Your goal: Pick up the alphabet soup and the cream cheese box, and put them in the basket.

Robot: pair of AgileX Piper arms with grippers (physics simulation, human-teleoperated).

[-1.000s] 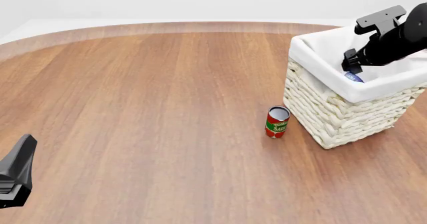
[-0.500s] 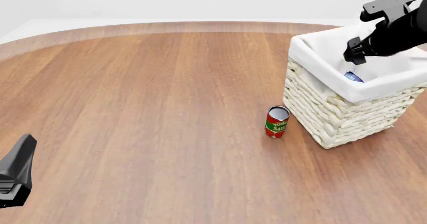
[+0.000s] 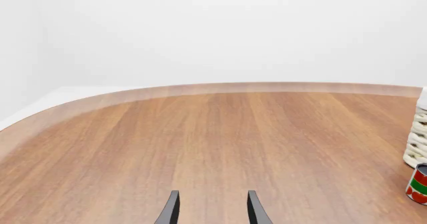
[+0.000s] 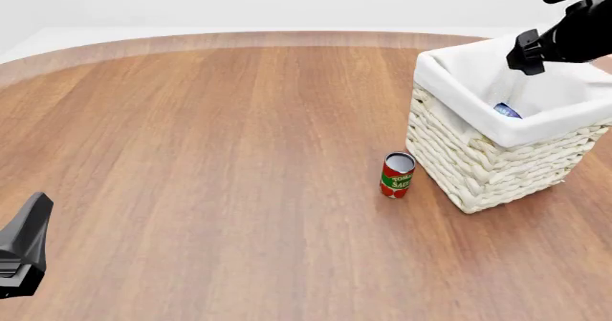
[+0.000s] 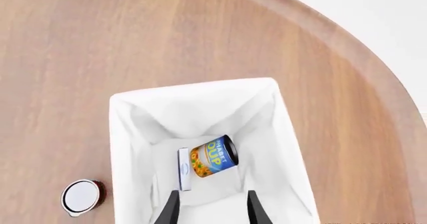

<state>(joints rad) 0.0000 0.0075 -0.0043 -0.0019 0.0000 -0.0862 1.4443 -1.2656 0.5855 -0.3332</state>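
Both task items now lie inside the basket (image 5: 127, 134) near the table's (image 4: 191, 156) right edge: the alphabet soup (image 5: 213, 156) on its side, the cream cheese box (image 5: 184, 169) on edge just beside it. The right gripper (image 5: 211, 206), fingers apart and empty, has risen from within the rim over the last second and hangs above the lining. The left gripper (image 3: 211, 209), likewise parted and empty, waits low by the near-left edge. The tomato sauce can (image 4: 398, 175) stands outside the basket. The task looks complete.

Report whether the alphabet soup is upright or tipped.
Tipped: the alphabet soup lies on its side inside the basket.
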